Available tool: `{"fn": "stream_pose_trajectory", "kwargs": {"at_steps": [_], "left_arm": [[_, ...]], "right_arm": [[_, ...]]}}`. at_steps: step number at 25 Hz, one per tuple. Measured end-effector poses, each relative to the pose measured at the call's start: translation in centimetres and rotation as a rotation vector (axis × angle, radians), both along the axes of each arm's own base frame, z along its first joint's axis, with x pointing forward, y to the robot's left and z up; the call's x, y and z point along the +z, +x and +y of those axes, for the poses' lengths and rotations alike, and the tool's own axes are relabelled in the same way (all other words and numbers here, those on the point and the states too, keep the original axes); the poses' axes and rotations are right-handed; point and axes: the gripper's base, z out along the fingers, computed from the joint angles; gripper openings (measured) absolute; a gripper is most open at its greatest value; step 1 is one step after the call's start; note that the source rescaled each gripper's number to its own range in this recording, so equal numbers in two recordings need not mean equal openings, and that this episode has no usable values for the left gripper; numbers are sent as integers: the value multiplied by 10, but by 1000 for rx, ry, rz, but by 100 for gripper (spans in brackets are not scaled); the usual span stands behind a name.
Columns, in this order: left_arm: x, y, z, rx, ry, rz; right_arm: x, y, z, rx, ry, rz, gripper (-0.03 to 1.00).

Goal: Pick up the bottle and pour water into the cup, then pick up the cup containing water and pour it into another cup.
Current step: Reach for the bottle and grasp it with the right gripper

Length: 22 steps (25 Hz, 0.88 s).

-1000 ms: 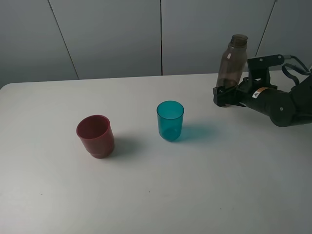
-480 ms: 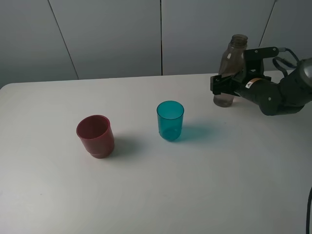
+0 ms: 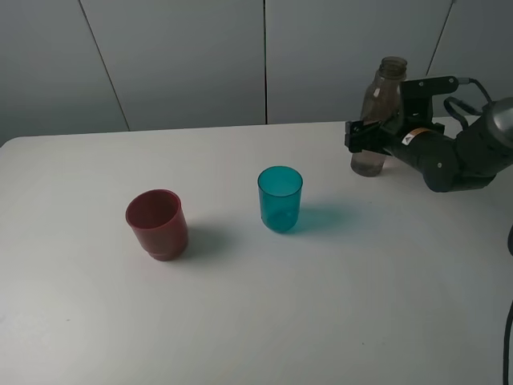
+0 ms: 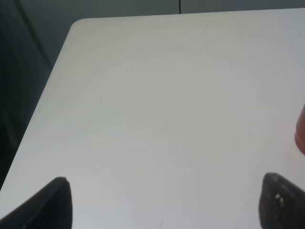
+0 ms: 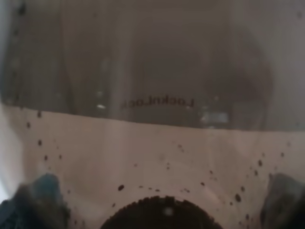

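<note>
The smoky grey-brown bottle (image 3: 377, 108) stands upright and uncapped at the far right of the white table (image 3: 337, 305). My right gripper (image 3: 369, 138) is at its lower body, open, with a finger on either side. In the right wrist view the bottle (image 5: 152, 71) fills the picture, and the dark fingertips (image 5: 40, 195) sit wide apart at the edges. The teal cup (image 3: 280, 198) stands mid-table, left of the bottle. The dark red cup (image 3: 157, 224) stands further left. My left gripper (image 4: 167, 205) is open over bare table, with the red cup's edge (image 4: 301, 136) just beside it.
Grey wall panels (image 3: 192, 64) rise behind the table's far edge. The table's rounded left corner (image 4: 78, 24) and its side edge show in the left wrist view. Bare tabletop stretches in front of both cups.
My right gripper has moved away from the camera and in around the bottle, so the bottle's base now shows below it. The cups have not moved.
</note>
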Motion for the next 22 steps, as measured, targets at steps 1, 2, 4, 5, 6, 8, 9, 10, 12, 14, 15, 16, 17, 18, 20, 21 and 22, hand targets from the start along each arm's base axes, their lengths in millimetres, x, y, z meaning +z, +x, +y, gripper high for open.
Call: {"fn": "stream_pose_trajectory", "kwargs": {"at_steps": [1,2,4,5,6,8,9,10,12,14,15,16,17,18,20,21,22], "left_arm": [[0,0,0,0,0,0],[0,0,0,0,0,0],[0,0,0,0,0,0],[0,0,0,0,0,0],[0,0,0,0,0,0],[0,0,0,0,0,0],[0,0,0,0,0,0],[0,0,0,0,0,0],[0,0,0,0,0,0],[0,0,0,0,0,0],[0,0,0,0,0,0],[0,0,0,0,0,0],[0,0,0,0,0,0],[0,0,0,0,0,0],[0,0,0,0,0,0],[0,0,0,0,0,0],[0,0,0,0,0,0]], "right_arm": [[-1,0,0,0,0,0,100],[-1,0,0,0,0,-1,100],[-2,0,0,-1,3,0,100],[-1,0,0,-1,4,-5,100],[-1,0,0,-1,4,-10,100],[0,0,0,-3,6,-16,100],[0,1,0,-3,8,-18,100],[0,1,0,-3,8,-18,100],[0,1,0,-8,13,-19,100],[0,1,0,-11,18,-20,100],[0,1,-1,-16,27,-19,100],[0,1,-1,-19,28,-19,100],[0,1,-1,-19,28,-19,100],[0,1,-1,-23,29,-21,100],[1,1,-1,-25,32,-32,100],[2,1,-1,-25,32,-37,100],[2,1,-1,-25,32,-39,100]]}}
